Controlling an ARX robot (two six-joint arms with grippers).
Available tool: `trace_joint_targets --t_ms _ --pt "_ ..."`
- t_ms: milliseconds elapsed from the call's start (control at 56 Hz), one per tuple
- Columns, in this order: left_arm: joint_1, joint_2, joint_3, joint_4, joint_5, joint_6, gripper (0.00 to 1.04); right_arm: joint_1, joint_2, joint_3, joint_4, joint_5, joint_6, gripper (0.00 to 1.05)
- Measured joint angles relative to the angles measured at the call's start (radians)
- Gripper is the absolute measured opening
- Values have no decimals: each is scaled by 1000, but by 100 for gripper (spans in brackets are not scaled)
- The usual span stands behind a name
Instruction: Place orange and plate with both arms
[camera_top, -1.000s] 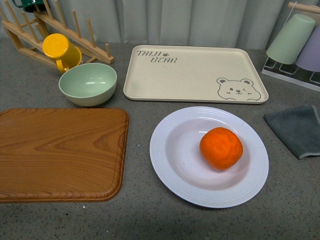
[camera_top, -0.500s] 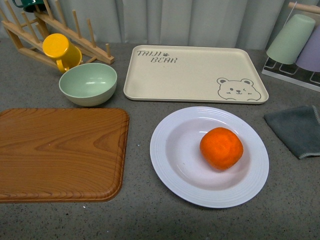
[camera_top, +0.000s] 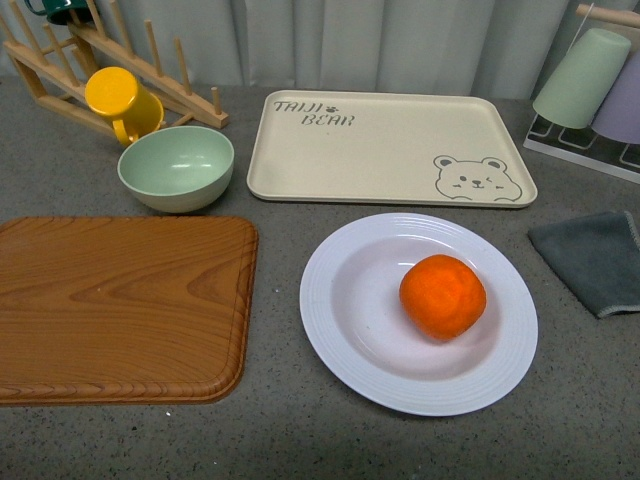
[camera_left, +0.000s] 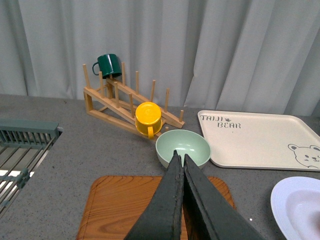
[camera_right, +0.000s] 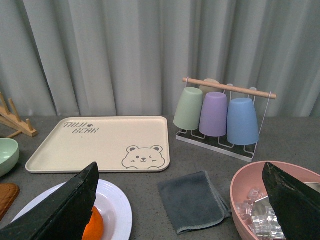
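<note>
Nothing was seen changed from earlier frames: the orange (camera_top: 443, 296) was left on the plate (camera_top: 365, 320) (beside one jaw of the released right gripper (camera_right: 179, 170)); the left gripper (camera_left: 179, 159) was clenched empty.

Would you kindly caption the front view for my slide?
An orange sits in a white plate, wooden board to its left, grey cloth to its right.

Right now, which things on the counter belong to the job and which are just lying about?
For the job: orange, plate.
Lying about: bear tray, green bowl, yellow mug, wooden board, grey cloth.
</note>
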Motion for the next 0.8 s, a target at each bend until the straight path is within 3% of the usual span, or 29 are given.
trace_joint_targets --t_ms 89,429,536,571,804 --pt "0 -112 0 -131 0 0 4 0 0 0 0 0 0 96" --pt "0 -138 0 -141 1 0 4 0 0 0 0 0 0 96" --pt "0 -138 0 -142 0 0 20 35 91 20 -26 166 -76 96" --pt "0 -139 0 -142 0 0 27 34 142 20 3 177 -88 96" --pt "0 -139 0 -142 0 0 66 -37 637 72 422 56 -44 96"
